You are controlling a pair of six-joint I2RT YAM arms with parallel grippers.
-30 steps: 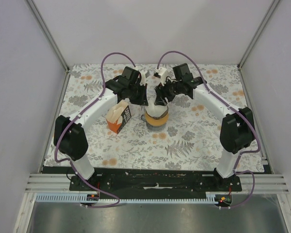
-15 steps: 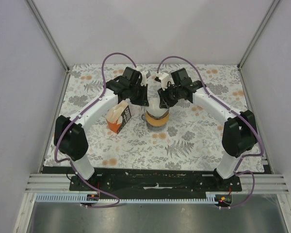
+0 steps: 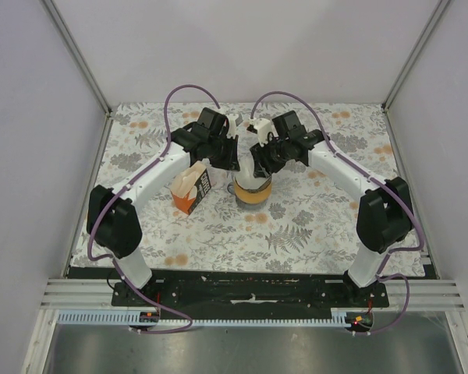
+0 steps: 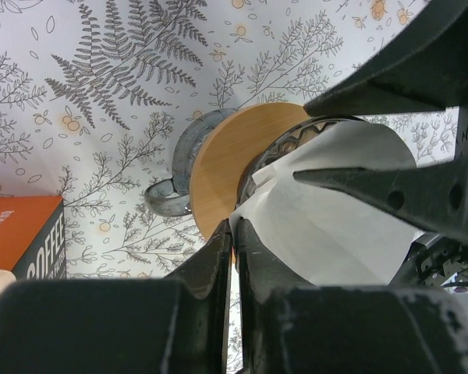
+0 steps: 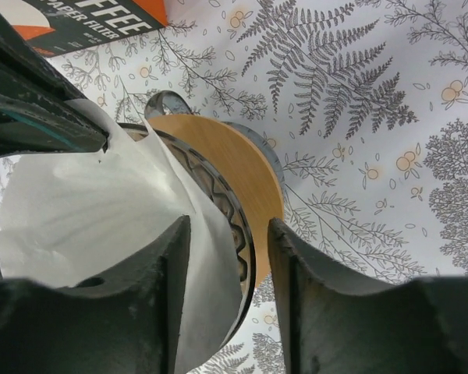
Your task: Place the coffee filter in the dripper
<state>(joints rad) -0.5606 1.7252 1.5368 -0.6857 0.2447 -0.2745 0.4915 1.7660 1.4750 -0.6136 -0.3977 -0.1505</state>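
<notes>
In the dripper, the creased white coffee filter is pinched by left fingers; right fingers straddle the rim, half-open.

I see an orange filter box just left of the wood-collared glass jug on the fern-print tablecloth.

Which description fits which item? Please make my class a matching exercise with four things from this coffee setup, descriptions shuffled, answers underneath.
Items
1. coffee filter
2. dripper
3. box
4. left gripper

Descriptions
A. orange with a dark side
B. shut on a paper edge
C. dark ribbed rim next to a wooden collar
D. white paper lying partly inside a cone

Pairs: 1-D, 2-C, 3-A, 4-B
</notes>
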